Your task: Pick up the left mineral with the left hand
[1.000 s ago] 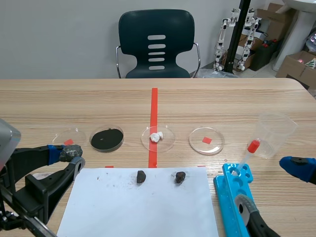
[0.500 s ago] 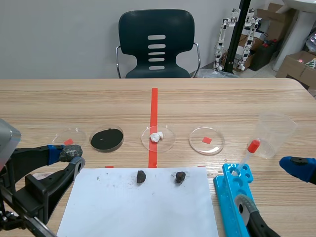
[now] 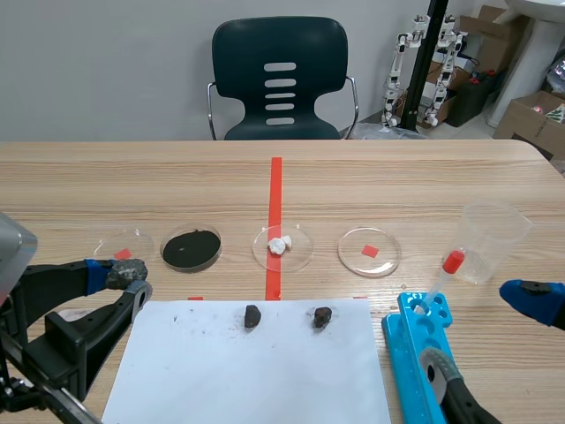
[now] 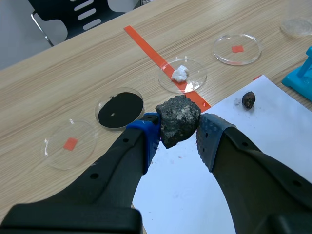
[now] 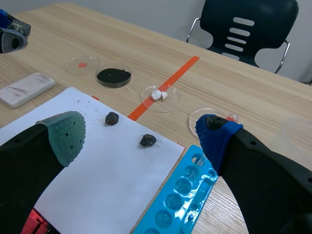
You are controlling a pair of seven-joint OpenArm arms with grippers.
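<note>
**While the left gripper (image 4: 178,132) clamps the mineral (image 4: 179,118), the pick-up reads as done**

Since the task turns on where the stone lies from the gripper, that goes down first. It lies nowhere ahead or beside: it sits directly between the two blue pads, which press on its opposite flanks. The left gripper is closed on it.

Obs. 1: The mineral is a chunky dark grey lump with pale flecks. I see no marked long axis, though it may be slightly longer along the line of the fingers than across them. Most of its bulk stands proud of the fingertips.

Obs. 2: From where I stand, the stone hangs over the surface (image 3: 397,177), near the left edge of the white sheet (image 3: 256,371). It looks well clear of the wood below, and the height is measured, not my judgement only.

Obs. 3: Two smaller dark stones (image 3: 252,315) (image 3: 322,316) lie on the sheet, apart from each other and from the held one. A dish of black powder (image 3: 191,248) and a clear dish with a red mark (image 3: 122,245) sit beyond the left gripper.

Obs. 4: The right gripper (image 5: 140,132) is spread wide with nothing in it. It hangs on the far side of the sheet by the blue rack (image 3: 424,353), well away from the mineral. The left arm is the only one with any claim on the stone.

Judgement: the grip seems firm but shallow, so a jolt could roll the lump out.
</note>
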